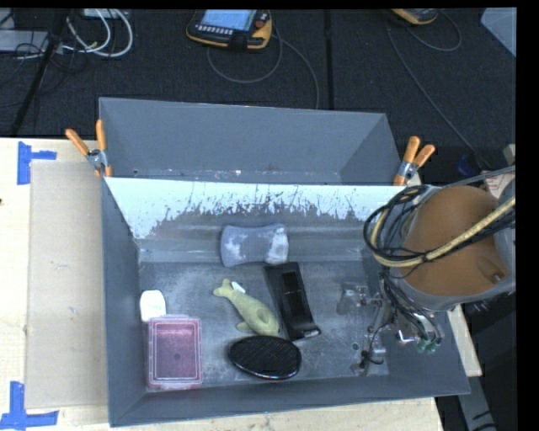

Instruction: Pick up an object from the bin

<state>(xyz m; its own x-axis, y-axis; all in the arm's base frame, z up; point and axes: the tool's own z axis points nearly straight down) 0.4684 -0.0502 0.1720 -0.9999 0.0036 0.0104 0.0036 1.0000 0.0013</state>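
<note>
Orange cover (450,244) over hand (369,353) in bin (253,160)

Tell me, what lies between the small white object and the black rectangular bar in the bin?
In the camera view, a yellow-green toy figure lies between the small white object and the black rectangular bar.

**Surroundings of the bin (244,135).** Beyond its far rim lies a dark, carpet-like floor (354,59), which also shows past the far right corner. Thin grey cables (316,80) curve across this floor. A bundle of white cables (109,34) lies off the far left corner. A handheld control unit (229,25), with a lit bluish screen and orange-yellow trim, rests on the floor behind the middle of the far rim.
</note>
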